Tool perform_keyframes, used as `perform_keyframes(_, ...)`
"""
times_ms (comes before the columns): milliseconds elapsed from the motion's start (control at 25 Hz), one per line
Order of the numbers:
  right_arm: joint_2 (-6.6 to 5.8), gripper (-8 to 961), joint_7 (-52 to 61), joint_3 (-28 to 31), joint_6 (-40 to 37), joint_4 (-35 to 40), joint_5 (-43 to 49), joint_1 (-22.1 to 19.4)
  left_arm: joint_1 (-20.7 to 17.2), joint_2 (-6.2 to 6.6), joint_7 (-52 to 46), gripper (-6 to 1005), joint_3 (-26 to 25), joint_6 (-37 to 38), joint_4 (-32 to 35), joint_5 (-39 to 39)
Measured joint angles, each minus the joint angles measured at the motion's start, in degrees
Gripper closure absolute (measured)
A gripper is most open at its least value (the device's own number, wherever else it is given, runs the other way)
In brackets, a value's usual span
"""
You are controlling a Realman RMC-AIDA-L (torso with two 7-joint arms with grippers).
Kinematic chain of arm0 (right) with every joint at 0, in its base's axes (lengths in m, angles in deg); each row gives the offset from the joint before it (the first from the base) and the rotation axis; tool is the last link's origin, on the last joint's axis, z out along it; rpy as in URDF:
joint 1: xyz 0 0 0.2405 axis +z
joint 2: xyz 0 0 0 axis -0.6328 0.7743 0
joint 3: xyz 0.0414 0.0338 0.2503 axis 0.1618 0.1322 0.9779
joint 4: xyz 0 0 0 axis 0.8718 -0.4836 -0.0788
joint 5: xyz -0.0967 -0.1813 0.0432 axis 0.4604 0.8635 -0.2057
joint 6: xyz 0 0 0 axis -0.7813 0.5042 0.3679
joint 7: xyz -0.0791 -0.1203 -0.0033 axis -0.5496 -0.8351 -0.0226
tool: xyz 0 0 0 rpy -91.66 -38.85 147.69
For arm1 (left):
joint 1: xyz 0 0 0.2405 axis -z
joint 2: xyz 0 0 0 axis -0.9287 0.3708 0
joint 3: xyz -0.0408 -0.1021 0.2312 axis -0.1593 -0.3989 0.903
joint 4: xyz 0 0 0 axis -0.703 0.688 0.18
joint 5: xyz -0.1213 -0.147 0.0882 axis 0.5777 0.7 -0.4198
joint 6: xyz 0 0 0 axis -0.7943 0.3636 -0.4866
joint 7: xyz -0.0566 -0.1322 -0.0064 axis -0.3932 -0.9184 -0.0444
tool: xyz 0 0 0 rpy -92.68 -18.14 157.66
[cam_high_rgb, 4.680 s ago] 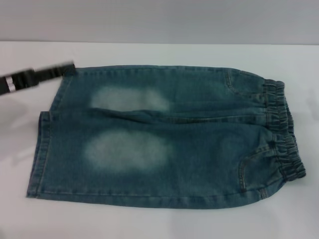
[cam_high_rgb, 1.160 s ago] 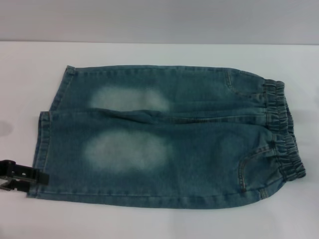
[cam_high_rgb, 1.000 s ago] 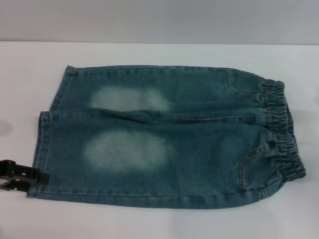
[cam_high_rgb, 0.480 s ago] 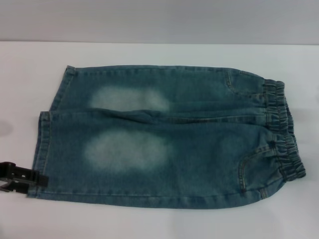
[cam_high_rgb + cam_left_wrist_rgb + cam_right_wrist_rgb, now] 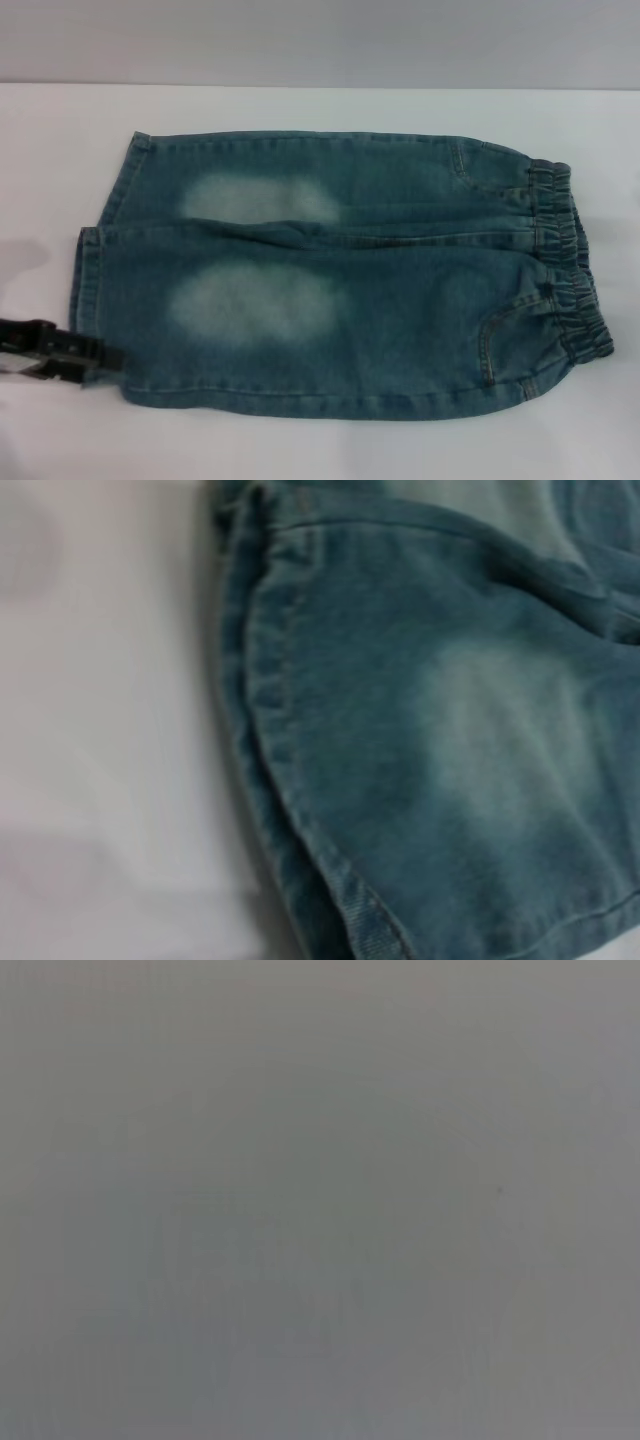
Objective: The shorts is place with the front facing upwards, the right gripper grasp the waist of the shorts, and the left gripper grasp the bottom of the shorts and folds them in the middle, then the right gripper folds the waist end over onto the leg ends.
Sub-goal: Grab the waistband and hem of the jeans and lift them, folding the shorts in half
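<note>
I see the shorts [image 5: 330,270] flat mid-frame. My left gripper [image 5: 95,358] sits at the lower left, on the near leg's hem corner; I cannot tell its grip. Next, I need my right gripper on the waist.

I see the long blue-green denim shorts [image 5: 340,275] lying flat on the white table [image 5: 300,450], gathered waistband [image 5: 570,265] to my right, straight stitched leg hems [image 5: 85,290] to my left. The black left gripper [image 5: 100,358] sits at the near hem corner (touching the denim there).
</note>
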Motion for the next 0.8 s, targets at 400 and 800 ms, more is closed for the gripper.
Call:
perform_keyframes(400, 0.07, 244, 0.09, 0.0, 0.03, 0.0, 0.0, -0.14, 1.41, -0.4, 0.2, 212, -0.05, 0.41, 0.0, 0.02)
perform_keyframes(800, 0.09, 244, 0.13, 0.0, 0.03, -0.04, 0.0, 0.09, 1.46, -0.12, 0.62, 222, 0.11, -0.5, 0.09, -0.39)
